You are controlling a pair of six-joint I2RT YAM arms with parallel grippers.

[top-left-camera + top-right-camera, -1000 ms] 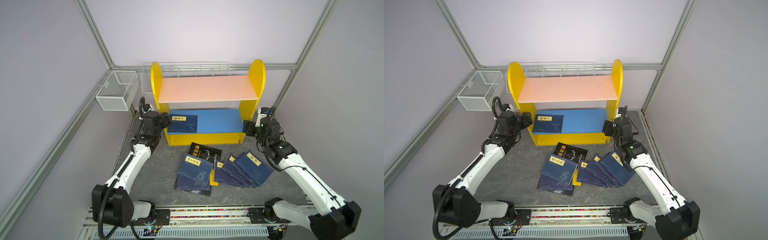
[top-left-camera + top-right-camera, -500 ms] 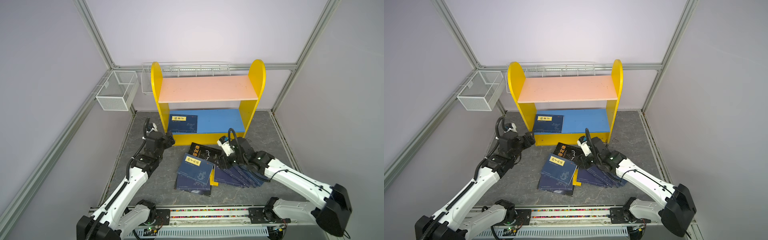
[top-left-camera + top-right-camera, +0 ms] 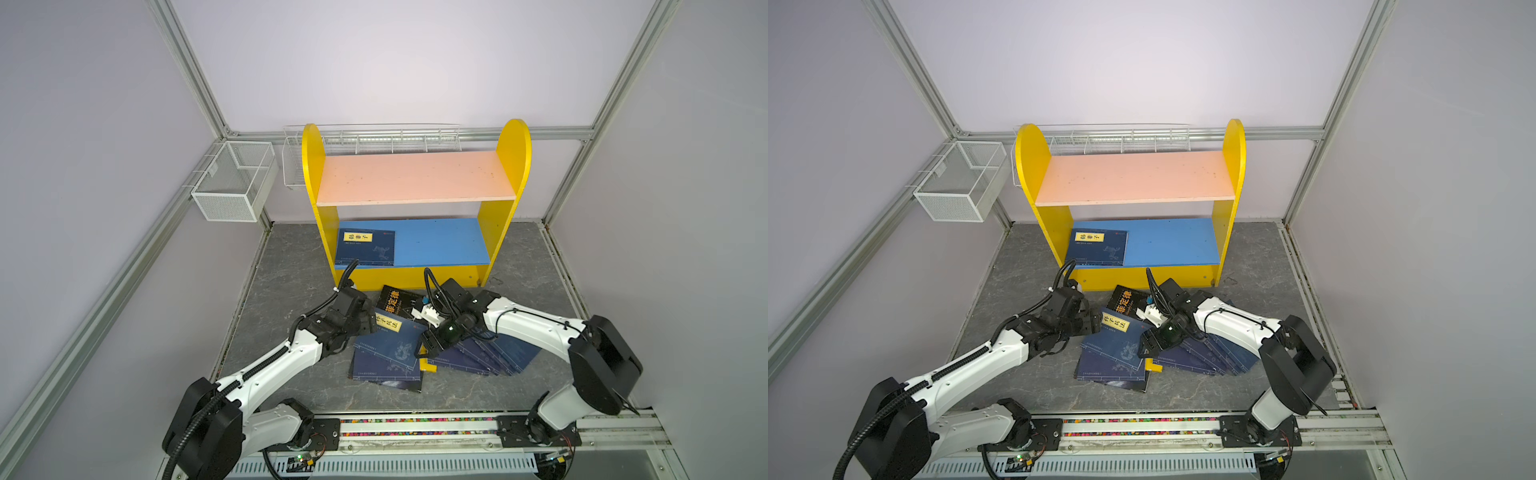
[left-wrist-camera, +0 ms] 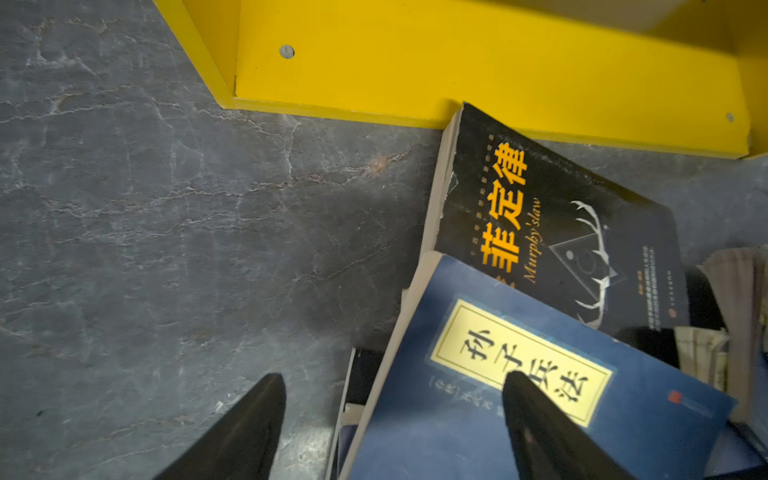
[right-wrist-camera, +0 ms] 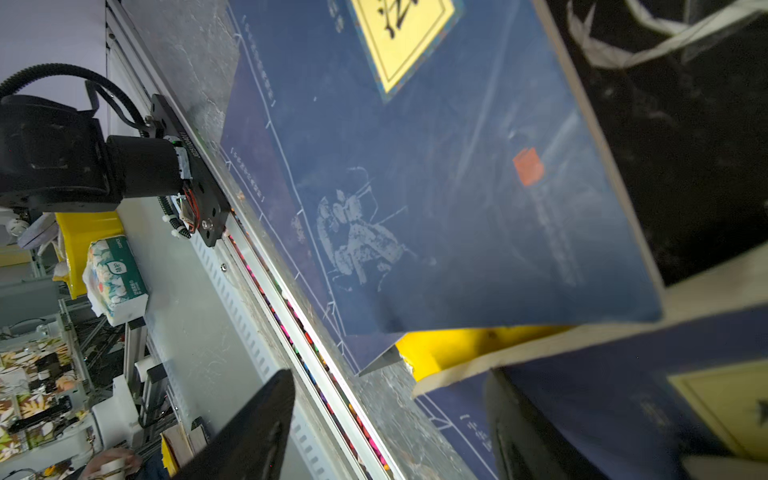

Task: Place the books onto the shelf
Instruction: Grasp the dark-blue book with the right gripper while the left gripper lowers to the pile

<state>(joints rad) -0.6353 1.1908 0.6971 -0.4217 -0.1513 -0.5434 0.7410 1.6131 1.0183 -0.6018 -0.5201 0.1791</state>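
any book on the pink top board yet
No, the pink upper board is bare; the only shelved navy book lies flat on the blue lower board.

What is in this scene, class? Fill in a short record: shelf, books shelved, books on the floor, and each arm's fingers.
Shelf: two-tier bookcase, yellow side panels, pink upper board, blue lower board
Shelved: one navy paperback with yellow label, flat, lower board's left end in both top views
Floor: black paperback beside the bookcase's base; navy paperbacks stacked and fanned nearby
Left fingers: open, straddling the top navy paperback's edge
Right fingers: open, at that paperback's opposite edge
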